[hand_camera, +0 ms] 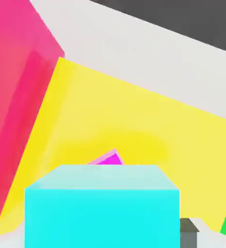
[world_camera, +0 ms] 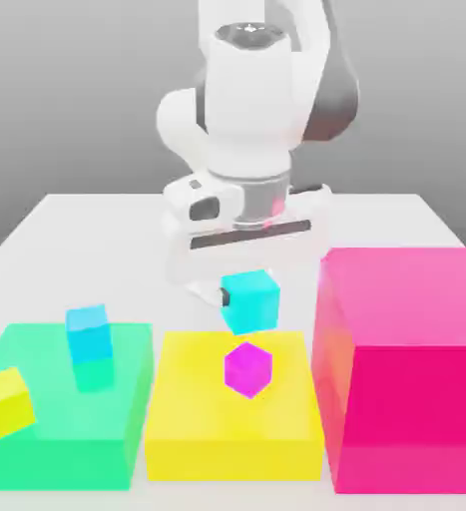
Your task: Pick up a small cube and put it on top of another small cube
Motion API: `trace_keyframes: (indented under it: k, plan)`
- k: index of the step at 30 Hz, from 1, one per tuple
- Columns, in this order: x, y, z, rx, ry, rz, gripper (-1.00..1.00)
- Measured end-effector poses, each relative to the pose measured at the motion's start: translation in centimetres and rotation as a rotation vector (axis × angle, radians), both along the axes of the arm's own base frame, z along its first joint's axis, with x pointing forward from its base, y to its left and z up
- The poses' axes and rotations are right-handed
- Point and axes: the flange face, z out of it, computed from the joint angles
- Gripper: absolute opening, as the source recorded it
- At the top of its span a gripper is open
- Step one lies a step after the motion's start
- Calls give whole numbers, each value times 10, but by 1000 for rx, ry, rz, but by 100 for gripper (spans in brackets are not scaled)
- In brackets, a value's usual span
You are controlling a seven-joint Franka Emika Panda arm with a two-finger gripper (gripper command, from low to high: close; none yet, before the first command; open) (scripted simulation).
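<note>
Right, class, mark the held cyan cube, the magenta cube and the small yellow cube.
cyan cube (world_camera: 250, 302), exterior view, front face
magenta cube (world_camera: 247, 370), exterior view, middle
yellow cube (world_camera: 6, 404), exterior view, front face

Exterior view facing the arm from across the blocks; hand view close above the shared yellow block.

Two cyan cubes, one magenta cube, one small yellow cube, three large blocks, one arm
</note>
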Motion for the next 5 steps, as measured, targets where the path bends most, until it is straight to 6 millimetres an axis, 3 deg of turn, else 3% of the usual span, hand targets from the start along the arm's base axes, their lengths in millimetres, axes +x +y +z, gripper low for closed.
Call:
trace_keyframes:
  k: [1, 2, 5]
  plan:
    - [-1, 0, -11, 0, 0, 1, -100]
    - [-2, 0, -23, -1, 0, 1, 100]
    - [-2, 0, -23, -1, 0, 1, 100]
